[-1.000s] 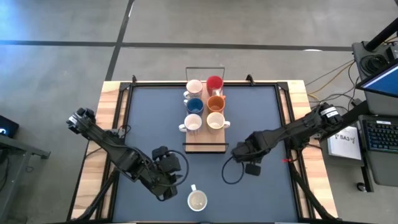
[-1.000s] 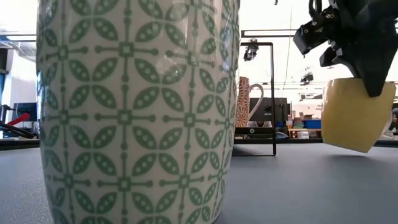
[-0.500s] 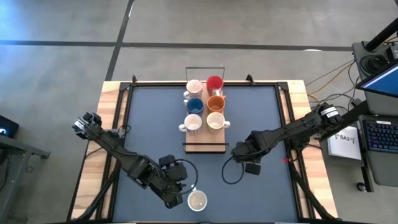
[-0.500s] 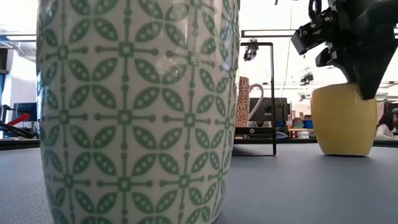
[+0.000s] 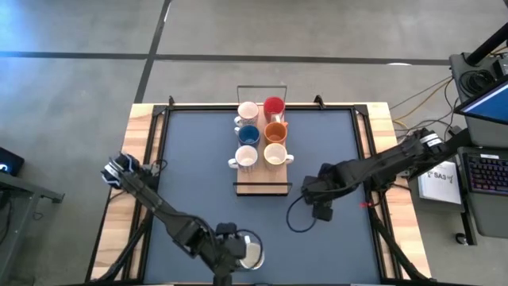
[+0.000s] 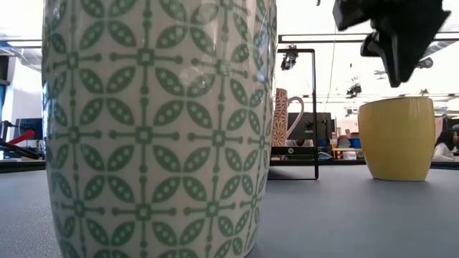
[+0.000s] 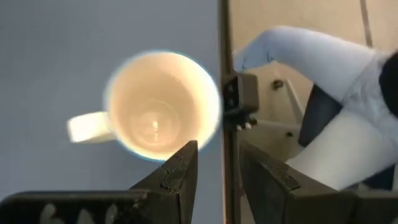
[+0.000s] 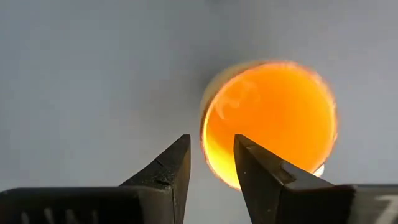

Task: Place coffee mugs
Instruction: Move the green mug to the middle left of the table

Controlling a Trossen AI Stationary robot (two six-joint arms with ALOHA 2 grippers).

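A white mug with a green pattern stands upright near the table's near edge and fills the low view. My left gripper hovers open over it, beside its rim on the side away from the handle. A yellow mug stands upright on the table right of the tray; in the high view my right gripper hides it. That gripper hangs open above the mug, clear of it, over its rim. Several mugs stand on the wooden tray.
On the tray stand white mugs, a red one, a blue one and an orange one. A black wire frame stands at its far end. A person's light-clad limb shows beyond the table's near edge.
My right gripper has set the tilted, lifted yellow mug down upright on the table, opened, let go and risen clear of it. My left gripper has gone down and toward the table's near edge until it is over the patterned mug.
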